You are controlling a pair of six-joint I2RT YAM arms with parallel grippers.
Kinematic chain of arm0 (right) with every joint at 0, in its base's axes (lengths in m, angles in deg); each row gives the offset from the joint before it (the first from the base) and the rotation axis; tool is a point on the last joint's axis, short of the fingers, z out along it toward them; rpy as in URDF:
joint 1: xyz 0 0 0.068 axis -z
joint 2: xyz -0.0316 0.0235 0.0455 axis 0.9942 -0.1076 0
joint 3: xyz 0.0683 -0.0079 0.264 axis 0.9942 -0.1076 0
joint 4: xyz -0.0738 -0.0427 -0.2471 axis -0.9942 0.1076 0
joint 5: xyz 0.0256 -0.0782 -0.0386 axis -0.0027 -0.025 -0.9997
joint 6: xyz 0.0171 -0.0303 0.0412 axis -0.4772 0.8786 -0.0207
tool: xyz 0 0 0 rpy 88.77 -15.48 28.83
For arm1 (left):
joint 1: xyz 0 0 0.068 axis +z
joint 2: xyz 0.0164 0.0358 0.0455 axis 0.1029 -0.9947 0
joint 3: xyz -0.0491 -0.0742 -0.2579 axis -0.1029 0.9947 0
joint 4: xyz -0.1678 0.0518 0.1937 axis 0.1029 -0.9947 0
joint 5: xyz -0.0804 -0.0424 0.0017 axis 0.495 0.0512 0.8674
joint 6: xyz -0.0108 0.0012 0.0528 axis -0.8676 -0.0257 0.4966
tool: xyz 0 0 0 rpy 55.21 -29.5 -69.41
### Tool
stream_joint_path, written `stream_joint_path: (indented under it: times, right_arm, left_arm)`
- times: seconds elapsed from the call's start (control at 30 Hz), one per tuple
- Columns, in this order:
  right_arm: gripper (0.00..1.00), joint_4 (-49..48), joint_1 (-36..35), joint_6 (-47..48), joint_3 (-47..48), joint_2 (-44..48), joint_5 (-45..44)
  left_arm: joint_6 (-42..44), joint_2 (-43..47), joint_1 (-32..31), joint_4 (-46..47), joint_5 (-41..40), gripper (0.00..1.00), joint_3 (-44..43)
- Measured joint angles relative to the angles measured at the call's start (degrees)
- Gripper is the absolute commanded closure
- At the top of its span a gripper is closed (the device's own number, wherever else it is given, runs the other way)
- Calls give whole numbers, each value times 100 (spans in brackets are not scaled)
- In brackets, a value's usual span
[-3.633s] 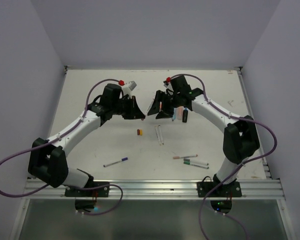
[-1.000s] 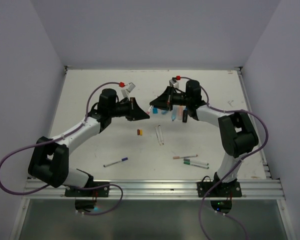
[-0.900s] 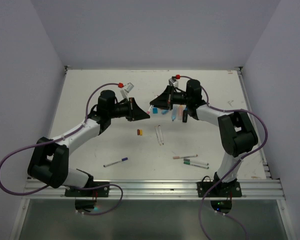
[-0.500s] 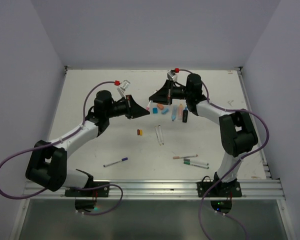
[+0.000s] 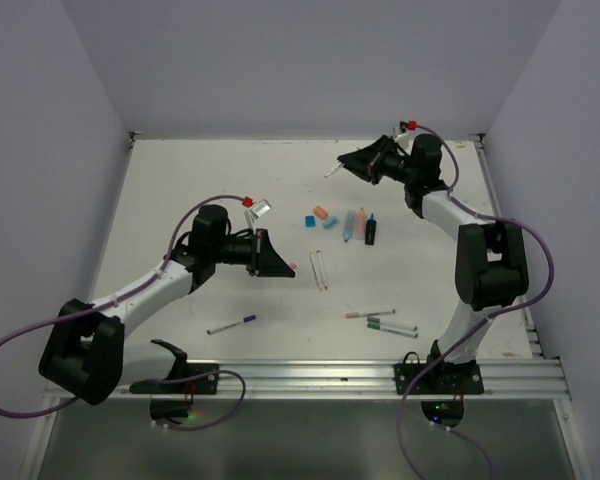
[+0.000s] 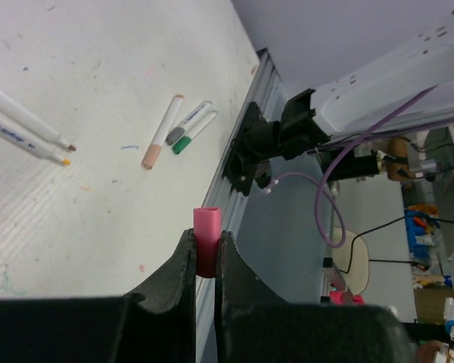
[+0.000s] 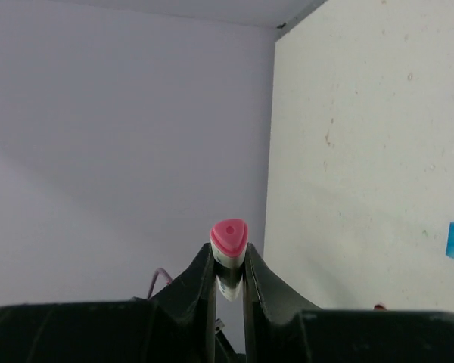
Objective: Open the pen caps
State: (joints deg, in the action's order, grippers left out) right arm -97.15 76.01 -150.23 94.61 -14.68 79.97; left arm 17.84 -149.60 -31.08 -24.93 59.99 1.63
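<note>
The arms have pulled apart, so the pink cap [image 6: 207,225] is off, pinched in the left end effector [image 6: 206,237] over the table [image 5: 180,180], while the right end effector [image 7: 228,261] grips its pen [image 7: 228,240] far back.

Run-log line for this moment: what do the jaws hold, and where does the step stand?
left jaws: shut on pink cap | right jaws: shut on pen | step: cap off, held apart from pen

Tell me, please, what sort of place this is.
Probably a robotics lab test cell: a white table boxed in by plain walls, two robot arms bolted to an aluminium rail at its near edge, and, in the left wrist view, lab clutter beyond the table.
</note>
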Motion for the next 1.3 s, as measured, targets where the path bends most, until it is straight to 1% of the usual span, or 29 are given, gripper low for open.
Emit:
stream_joint_path:
  times: [0.07,0.13,0.2,0.3,0.4,0.5,0.57,0.73,0.83,0.93,1.03,1.3]
  right_arm:
    - [100,632,-96,393,50,94,-37]
    - [100,1580,-223,1025,227,205,-98]
    - [100,2776,-334,1770,490,328,-269]
    - [100,4518,-428,2953,984,448,-656]
    - [100,5772,-520,3851,1250,533,-1021]
    - [100,6693,-730,4463,1274,553,-1357]
    - [100,7147,-927,4719,1270,546,-1497]
    - [100,7624,-1259,5060,1244,466,-1617]
    - [100,7744,-1287,5169,1224,293,-1696]
    - [100,7785,-1283,5243,1215,136,-1768]
    - [100,7803,-1281,5307,1213,13,-1781]
    - [100,7814,-1281,5392,1178,-223,-1799]
  left_arm:
    - [256,-9,26,-435,-162,100,-101]
    - [634,-72,44,-1099,-575,100,-361]
    - [990,-223,57,-1792,-1226,100,-761]
    - [1386,-350,79,-2404,-2271,100,-1080]
    - [1440,-389,79,-2682,-3027,100,-1075]
    - [1421,-616,79,-2708,-3600,100,-1021]
    - [1381,-949,79,-2680,-3899,100,-988]
    - [1346,-1692,79,-2549,-4120,100,-1010]
    - [1318,-2149,79,-2535,-4164,100,-1165]
    - [1266,-2312,79,-2422,-4175,100,-1344]
    - [1222,-2387,79,-2339,-4166,91,-1399]
    - [1119,-2457,79,-2295,-4120,82,-1419]
